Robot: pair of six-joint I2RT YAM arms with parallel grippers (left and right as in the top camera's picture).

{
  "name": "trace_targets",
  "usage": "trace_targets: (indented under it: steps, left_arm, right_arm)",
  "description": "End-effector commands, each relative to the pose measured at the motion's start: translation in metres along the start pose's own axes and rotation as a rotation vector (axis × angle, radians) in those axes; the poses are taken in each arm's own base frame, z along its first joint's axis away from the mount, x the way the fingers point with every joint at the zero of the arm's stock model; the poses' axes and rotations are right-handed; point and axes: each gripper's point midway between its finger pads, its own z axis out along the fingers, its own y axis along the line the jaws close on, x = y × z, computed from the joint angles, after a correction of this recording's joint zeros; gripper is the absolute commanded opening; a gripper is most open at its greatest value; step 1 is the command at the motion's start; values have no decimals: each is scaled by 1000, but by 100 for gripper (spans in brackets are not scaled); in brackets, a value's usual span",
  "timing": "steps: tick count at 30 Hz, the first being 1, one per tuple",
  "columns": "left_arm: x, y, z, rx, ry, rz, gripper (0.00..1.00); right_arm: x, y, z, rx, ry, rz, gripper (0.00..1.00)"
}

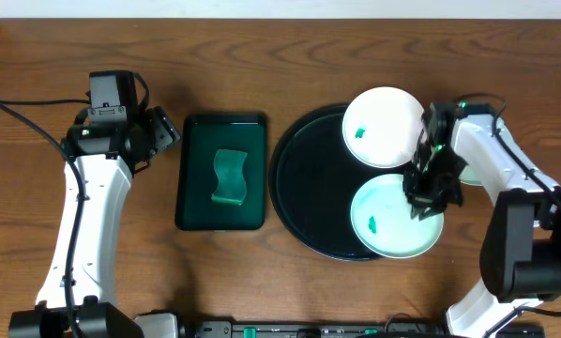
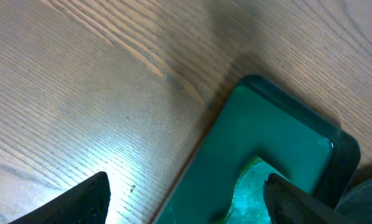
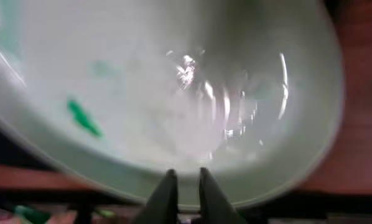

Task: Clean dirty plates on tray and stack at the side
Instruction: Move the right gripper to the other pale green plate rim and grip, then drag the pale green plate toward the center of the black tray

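Observation:
Two plates lie on the round black tray (image 1: 304,188). The far plate (image 1: 384,127) carries a green smudge near its left side. The near plate (image 1: 388,221) also has a small green smudge and hangs over the tray's right rim. My right gripper (image 1: 429,197) sits at this plate's right edge. In the right wrist view its narrow jaws (image 3: 185,171) are over the plate (image 3: 173,81), which looks blurred. My left gripper (image 1: 163,131) hangs wide open with nothing in it, straddling the left edge of the green tray (image 2: 187,183).
A rectangular dark green tray (image 1: 191,211) lies left of the black tray and holds a green wavy sponge (image 1: 229,176), also seen by the left wrist (image 2: 251,186). Bare wooden table (image 1: 309,56) surrounds both trays.

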Motion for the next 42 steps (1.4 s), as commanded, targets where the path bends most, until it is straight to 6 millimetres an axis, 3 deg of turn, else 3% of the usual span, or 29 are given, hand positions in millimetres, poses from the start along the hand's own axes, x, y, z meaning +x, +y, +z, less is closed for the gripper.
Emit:
trace_targets:
  steps: [1, 4, 6, 7, 11, 18, 26, 28, 30, 32, 42]
  left_arm:
    - [-6, 2, -3, -8, -16, -2, 80]
    - [-6, 2, -3, -8, -16, -2, 79]
    - [-6, 2, -3, -8, -16, -2, 79]
    - [-6, 2, -3, -8, -16, -2, 79]
    - [-6, 2, -3, -8, -16, -2, 80]
    - [-6, 2, -3, -8, -16, -2, 80]
    - [-6, 2, -3, -8, -16, -2, 79]
    - [-6, 2, -3, -8, -16, -2, 80]
    - [-6, 2, -3, -8, -16, -2, 79]
    - [-6, 2, -3, -8, -16, -2, 80]
    - [-6, 2, -3, -8, -16, -2, 79]
  right_arm:
    - [-5, 6, -32, -1, -45, -44, 25]
    - [1, -14, -38, 114, -41, 6, 36]
    - [6, -34, -39, 216, -36, 82, 61]
    - [8, -44, -39, 266, -34, 128, 67]
    - [10, -62, -35, 323, -38, 238, 75]
    - [4, -62, -18, 280, -48, 300, 60]
    - [1, -56, 9, 286, -60, 265, 58]
    - [3, -57, 15, 288, -52, 264, 42]
    - [5, -57, 15, 289, -43, 249, 1]
    - [6, -52, 15, 261, -32, 225, 1]
    - [6, 44, 6, -234, -11, -51, 1]
